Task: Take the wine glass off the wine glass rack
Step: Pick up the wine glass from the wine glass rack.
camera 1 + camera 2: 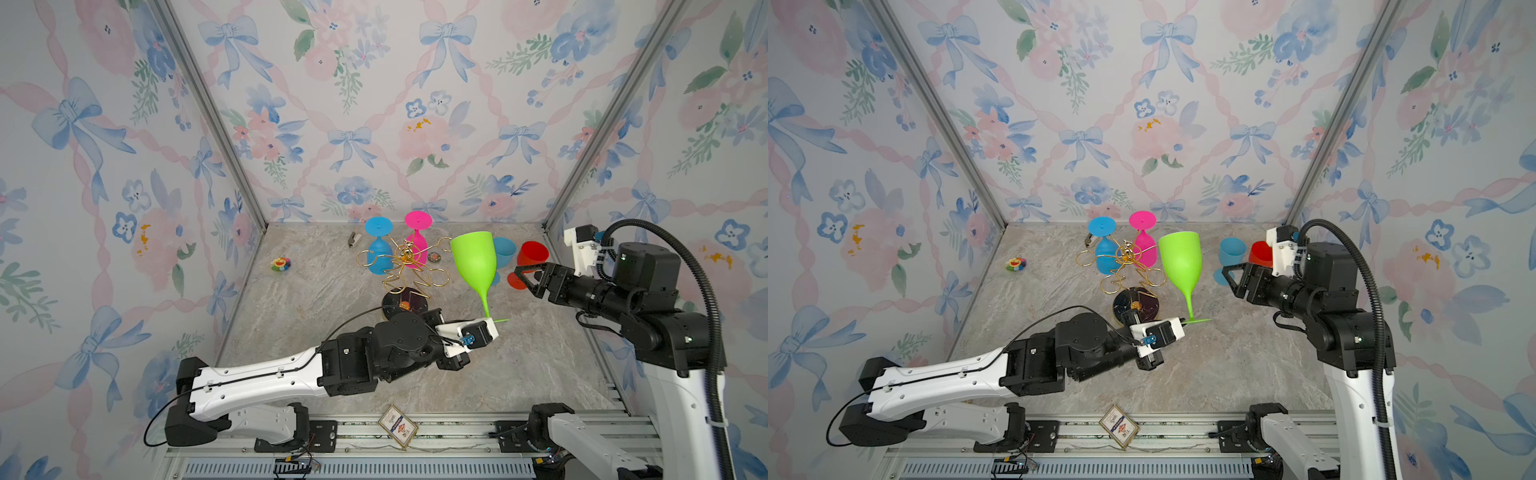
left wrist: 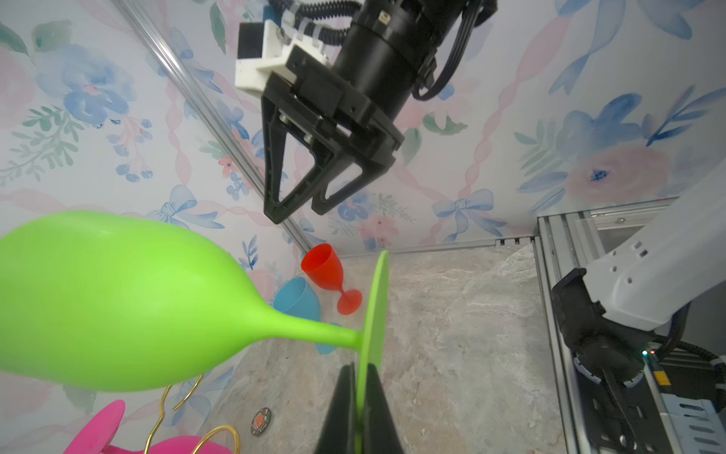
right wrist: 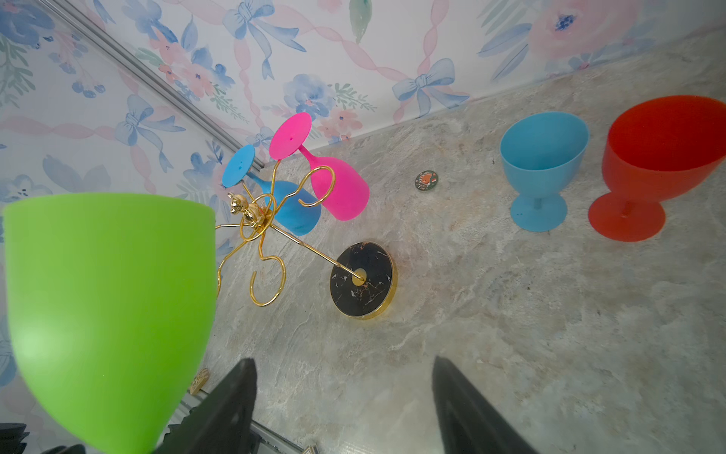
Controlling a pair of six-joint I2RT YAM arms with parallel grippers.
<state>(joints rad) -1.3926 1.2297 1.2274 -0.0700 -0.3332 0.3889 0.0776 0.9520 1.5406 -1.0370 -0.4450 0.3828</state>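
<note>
Marble-look tabletop (image 1: 519, 374), floral-papered walls.

Status: the lime-green plastic wine glass (image 1: 473, 257) is clear of the gold wire wine glass rack (image 3: 363, 281). It is held bowl up, just beside the looped arms. The left gripper (image 2: 359, 377) pinches the edge of its foot disc. The right gripper (image 2: 297, 212) is spread and empty, near the bowl.

Remaining, probably: set the glass down.

Count: five glasses.
- One held.
- Two inverted on the rack: blue hanging glass (image 1: 379, 257), pink hanging glass (image 1: 415, 249).
- Two on the table: blue standing glass (image 3: 544, 157), red standing glass (image 3: 664, 157).
</note>
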